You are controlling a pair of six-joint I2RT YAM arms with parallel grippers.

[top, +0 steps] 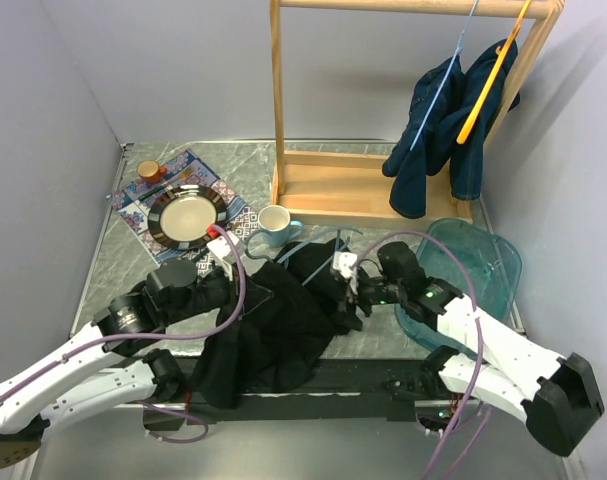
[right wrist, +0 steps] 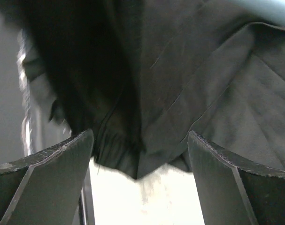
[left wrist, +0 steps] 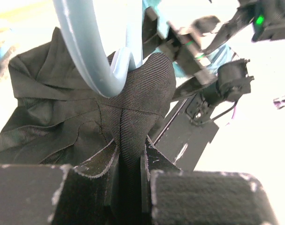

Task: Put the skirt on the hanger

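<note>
The black skirt (top: 273, 335) lies crumpled at the table's near middle, over a light blue hanger (top: 318, 262) whose hook end sticks out toward the mug. My left gripper (top: 235, 290) is shut on a fold of the skirt (left wrist: 133, 122), with the pale blue hanger (left wrist: 93, 61) curving just beyond it in the left wrist view. My right gripper (top: 345, 292) is open at the skirt's right edge. In the right wrist view its two fingers (right wrist: 48, 173) stand wide apart with the skirt's dark cloth (right wrist: 180, 84) just ahead of them.
A wooden clothes rack (top: 363, 185) stands at the back with a dark blue garment (top: 443, 130) on an orange hanger (top: 491, 75). A teal tub (top: 488, 265) is at the right. A light mug (top: 273, 226), a plate (top: 186, 214) on a patterned mat and a small orange cup (top: 148, 171) are at the left.
</note>
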